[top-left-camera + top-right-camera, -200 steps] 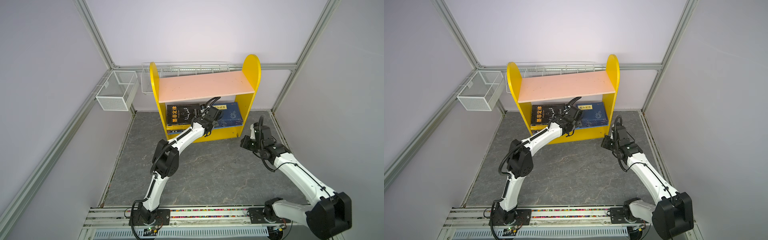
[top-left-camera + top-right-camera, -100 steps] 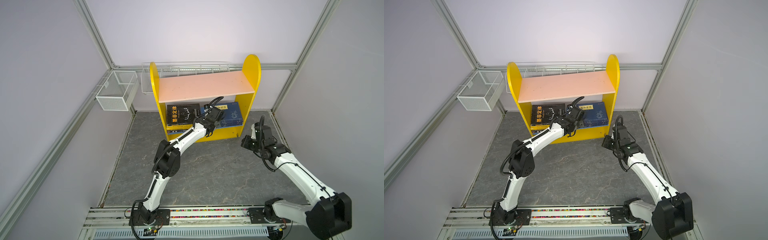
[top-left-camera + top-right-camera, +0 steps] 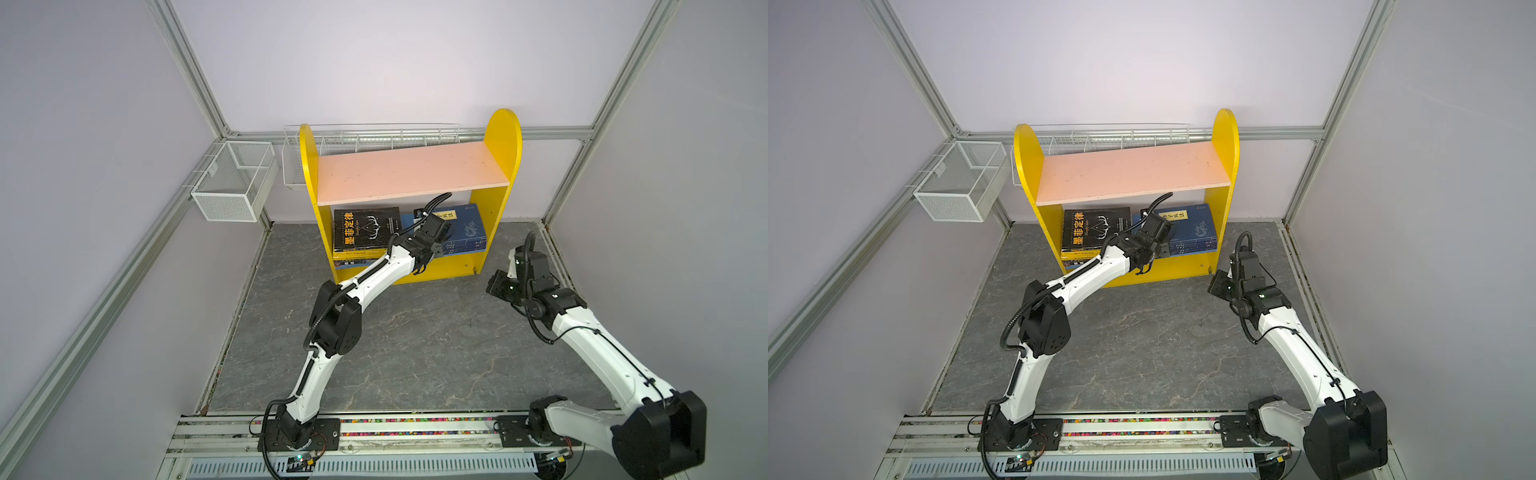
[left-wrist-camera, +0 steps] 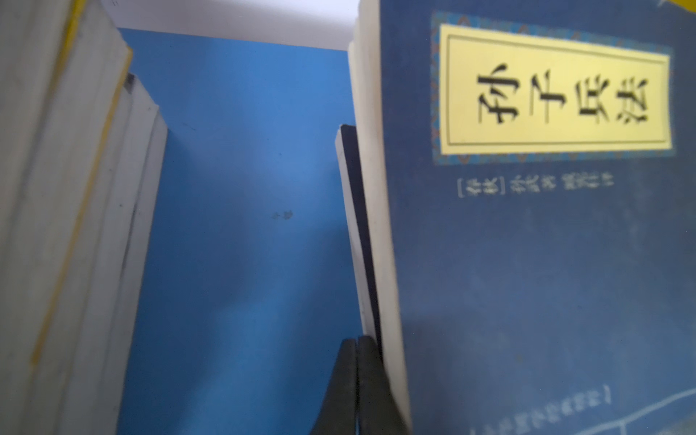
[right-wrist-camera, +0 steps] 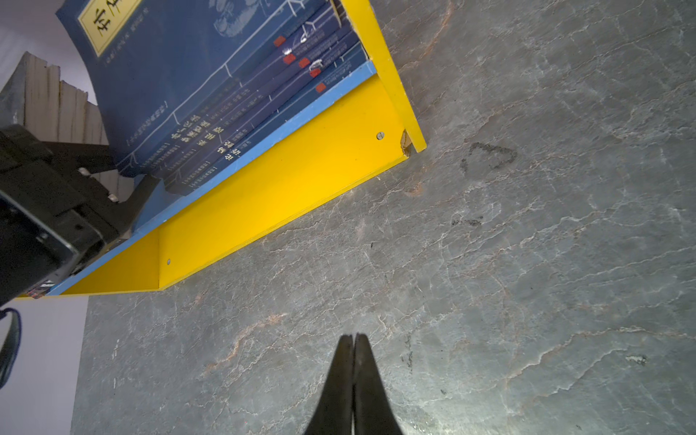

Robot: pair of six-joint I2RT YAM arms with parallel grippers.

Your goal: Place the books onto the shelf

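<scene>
The shelf (image 3: 411, 170) stands at the back with yellow side panels, a pink upper board and a blue lower board (image 4: 244, 188). The books lie on the lower board in two stacks: a black-covered stack (image 3: 365, 228) on the left and a navy stack with a yellow label (image 3: 465, 228) on the right. My left gripper (image 4: 357, 341) reaches into the gap between the stacks. It is shut, holds nothing, and its tips rest against the navy stack's (image 4: 527, 263) page edges. My right gripper (image 5: 354, 335) is shut and empty above the grey floor, off the shelf's right front corner (image 5: 406, 147).
A white wire mesh basket (image 3: 232, 183) hangs on the left wall and a long one (image 3: 365, 137) runs behind the shelf. The grey stone floor (image 3: 415, 340) lies bare in front of the shelf. Both arm bases sit on the front rail (image 3: 374, 428).
My left wrist has edged slightly further into the lower shelf toward the navy stack. The right arm has hardly moved.
</scene>
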